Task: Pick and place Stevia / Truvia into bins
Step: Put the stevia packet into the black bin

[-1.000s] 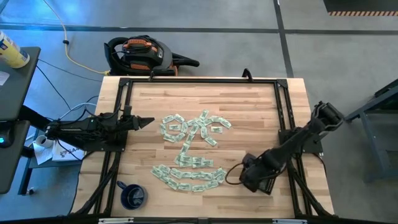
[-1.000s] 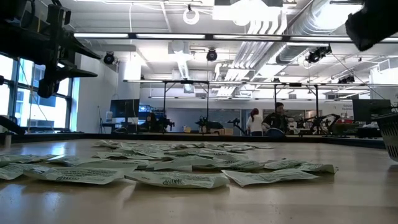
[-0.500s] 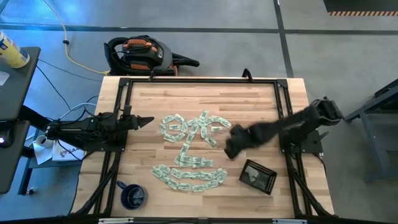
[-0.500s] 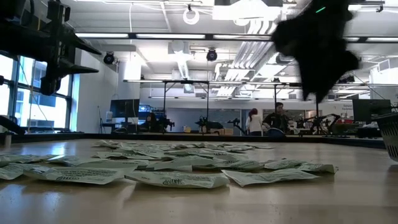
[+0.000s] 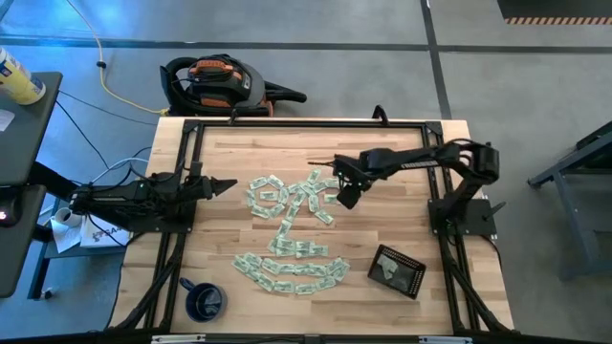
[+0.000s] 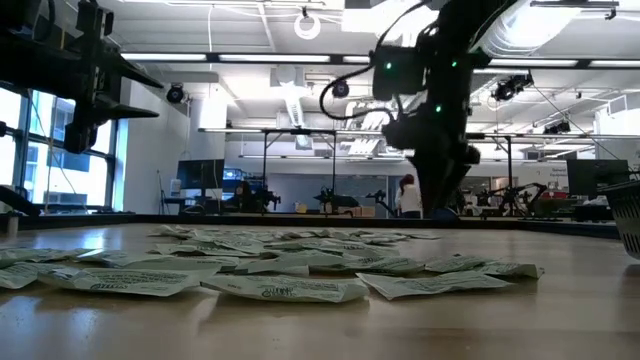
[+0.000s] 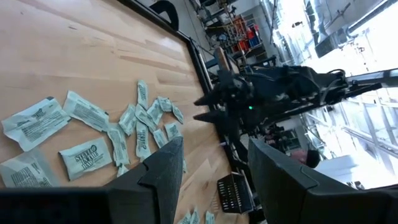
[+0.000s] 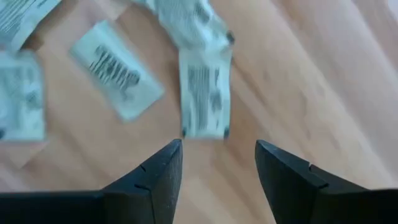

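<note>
Wooden worktop [image 5: 392, 220] below; my right fingers [image 8: 211, 165] hover apart over one sachet [image 8: 204, 99]. Light, floppy paper, probably; I'd pinch its long edges

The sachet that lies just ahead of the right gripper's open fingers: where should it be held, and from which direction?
The sachet lies flat on the table, so the right gripper should probably come from above. Its open fingers should close across its two long edges, the narrower span. Its near short edge is free; another sachet seems to touch the far end, so grip nearer the free end.
</note>
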Robot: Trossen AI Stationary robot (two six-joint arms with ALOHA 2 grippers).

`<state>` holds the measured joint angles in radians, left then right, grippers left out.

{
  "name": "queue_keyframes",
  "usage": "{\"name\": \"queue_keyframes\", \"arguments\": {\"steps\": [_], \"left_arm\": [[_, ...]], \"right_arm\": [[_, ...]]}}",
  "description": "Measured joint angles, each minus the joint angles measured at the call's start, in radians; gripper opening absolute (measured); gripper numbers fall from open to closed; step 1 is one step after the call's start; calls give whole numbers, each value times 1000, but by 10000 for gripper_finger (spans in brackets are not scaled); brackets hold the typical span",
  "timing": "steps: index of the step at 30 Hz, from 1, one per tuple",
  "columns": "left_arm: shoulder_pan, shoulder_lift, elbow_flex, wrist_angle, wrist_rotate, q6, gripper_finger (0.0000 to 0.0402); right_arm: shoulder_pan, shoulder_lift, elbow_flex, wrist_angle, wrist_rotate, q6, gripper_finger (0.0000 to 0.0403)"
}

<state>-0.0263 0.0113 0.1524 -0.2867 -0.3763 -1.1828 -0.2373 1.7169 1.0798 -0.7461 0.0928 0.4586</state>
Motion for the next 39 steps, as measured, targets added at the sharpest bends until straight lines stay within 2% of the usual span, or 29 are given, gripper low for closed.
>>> {"name": "queue_keyframes", "arguments": {"steps": [12,16,21,22,24,28,30,33,39], "left_arm": [[0,0,0,-1,-3,0,215],[0,0,0,-1,-7,-1,215],[0,0,0,-2,-11,-1,215],[0,0,0,-2,-11,0,215],[0,0,0,-2,-11,-1,215],[0,0,0,-5,-11,0,215],[0,0,0,-5,-11,0,215],[0,0,0,-6,-10,8,215],[0,0,0,-9,-10,34,215]], "right_arm": [[-18,139,4,102,1,-51,182],[-17,143,4,95,2,-51,132],[-17,139,3,88,-30,-41,21],[-17,139,3,86,-36,-32,12],[-5,133,2,79,-40,1,17],[52,74,-6,12,-23,80,21],[99,9,-3,-17,-13,120,8],[192,-96,-1,-104,4,175,9],[418,-279,0,-251,-22,455,4]]}}
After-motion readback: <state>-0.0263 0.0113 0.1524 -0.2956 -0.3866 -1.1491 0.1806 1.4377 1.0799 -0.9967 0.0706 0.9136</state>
